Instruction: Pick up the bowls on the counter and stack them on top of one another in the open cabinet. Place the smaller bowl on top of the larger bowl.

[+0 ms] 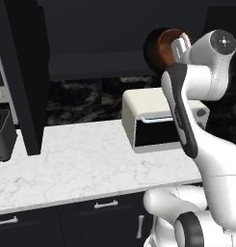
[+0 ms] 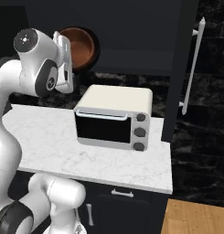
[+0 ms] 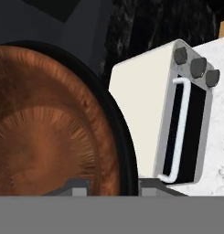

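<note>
Here, the counter (image 1: 81, 159) is lying white and veined, carrying a toaster oven (image 2: 114, 118) at its right end. Above the oven, the larger bowl (image 2: 92, 48) is standing on edge, its mouth facing the robot, with the smaller bowl (image 2: 79, 46) nested inside it. The gripper (image 3: 109, 185) is clamping narrowly on their rims, in front of the open cabinet (image 1: 105, 43).
</note>
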